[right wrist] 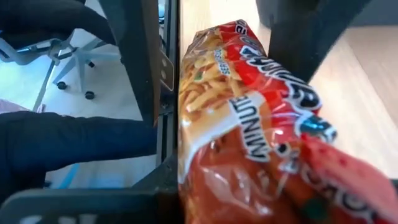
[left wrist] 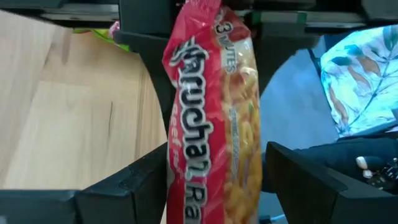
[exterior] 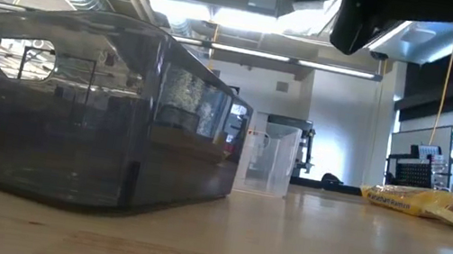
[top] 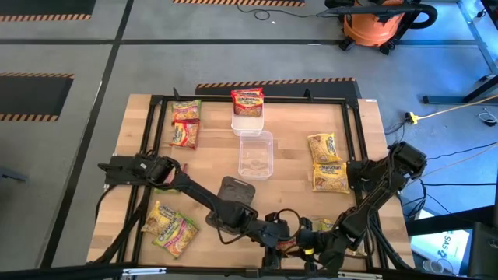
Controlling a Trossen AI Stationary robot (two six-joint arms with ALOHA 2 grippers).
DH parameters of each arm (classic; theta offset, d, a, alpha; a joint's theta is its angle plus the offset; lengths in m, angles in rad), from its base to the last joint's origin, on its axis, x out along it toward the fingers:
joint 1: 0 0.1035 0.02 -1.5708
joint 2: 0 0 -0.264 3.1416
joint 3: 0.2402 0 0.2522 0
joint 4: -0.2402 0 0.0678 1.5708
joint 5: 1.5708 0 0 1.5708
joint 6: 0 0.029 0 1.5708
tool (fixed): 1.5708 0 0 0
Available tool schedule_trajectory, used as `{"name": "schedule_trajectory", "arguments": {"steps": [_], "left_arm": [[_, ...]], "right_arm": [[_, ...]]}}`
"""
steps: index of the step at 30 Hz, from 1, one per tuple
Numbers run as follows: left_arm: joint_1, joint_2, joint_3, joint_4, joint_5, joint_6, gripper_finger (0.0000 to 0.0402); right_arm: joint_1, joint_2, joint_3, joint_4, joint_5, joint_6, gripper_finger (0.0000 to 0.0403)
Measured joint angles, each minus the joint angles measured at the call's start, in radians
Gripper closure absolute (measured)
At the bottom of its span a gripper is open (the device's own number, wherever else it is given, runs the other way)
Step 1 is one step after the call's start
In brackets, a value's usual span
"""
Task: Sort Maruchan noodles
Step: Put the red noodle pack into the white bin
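Near the middle of the table's near edge, my two grippers meet around one red-orange Maruchan packet [left wrist: 211, 124]. My left gripper [left wrist: 216, 149] is open, with a finger on either side of the packet. My right gripper [right wrist: 249, 193] is shut on the same packet [right wrist: 249, 106]. Other packets lie flat on the table: two at the far left, two more [top: 170, 225] at the near left, and two yellow ones [top: 327, 163] at the right. Another red one [top: 247, 100] rests on the white tray [top: 247, 122]. My left gripper has one finger [left wrist: 140, 180] close against the packet's red edge [left wrist: 171, 155]; I cannot tell whether it touches. A gap shows between the packet and the other finger. My right gripper pinches the packet near one short end [right wrist: 205, 180], beside its crimped seal. One dark finger [right wrist: 163, 186] shows at its side and the packet hides the other. The packet runs out beyond the fingers, on edge, above the table.
A clear tray [top: 255, 154] and a dark tray [top: 235, 190] stand in the table's middle, and the dark tray [exterior: 93, 106] fills the low view's left. A black frame [top: 354, 132] runs around the table. A person's dark sleeve [right wrist: 68, 146] and a chair are just beyond the near edge.
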Motion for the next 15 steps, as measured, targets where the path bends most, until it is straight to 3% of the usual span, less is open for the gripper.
{"name": "schedule_trajectory", "arguments": {"steps": [6,11,15], "left_arm": [[0.001,0.0,0.0,-0.068,0.027,-0.03,0.0178],[0.001,0.0,0.0,-0.059,0.042,-0.03,0.0243],[-0.001,0.0,0.0,-0.089,0.045,-0.027,0.0289]], "right_arm": [[-0.014,0.0,0.041,-0.003,-0.018,-0.064,0.0297],[-0.031,0.0,0.047,-0.011,-0.031,-0.053,0.0293],[-0.051,-0.004,0.047,-0.014,-0.135,-0.042,0.0291]]}}
